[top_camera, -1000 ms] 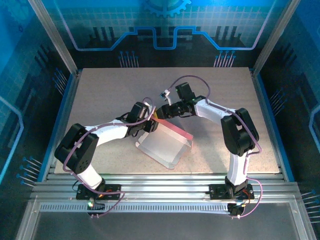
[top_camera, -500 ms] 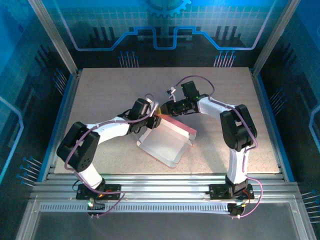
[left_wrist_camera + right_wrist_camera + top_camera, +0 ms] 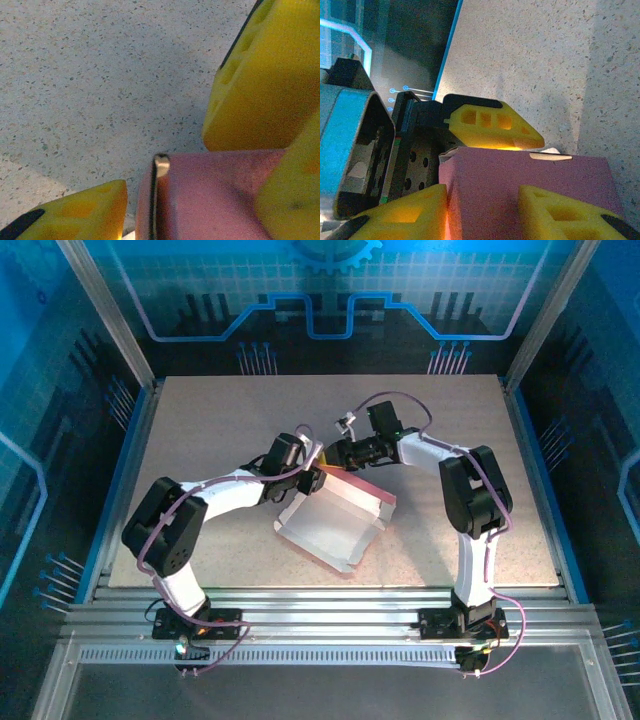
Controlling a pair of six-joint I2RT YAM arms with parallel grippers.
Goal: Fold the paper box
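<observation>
The paper box (image 3: 333, 528) is lying mid-counter (image 3: 200, 430), whitish inside facing up. Both hands are meeting at its far pink wall: the left hand (image 3: 317, 477) is straddling the wall's edge and the right hand (image 3: 338, 454) is straddling it too — whether either is gripping cannot be told.

Paper box (image 3: 210, 195) cut off at btm edge, wrist views; far corner hidden, top view.

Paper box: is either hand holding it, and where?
The left hand and right hand straddle the far corner wall of the paper box; firm hold cannot be told.
</observation>
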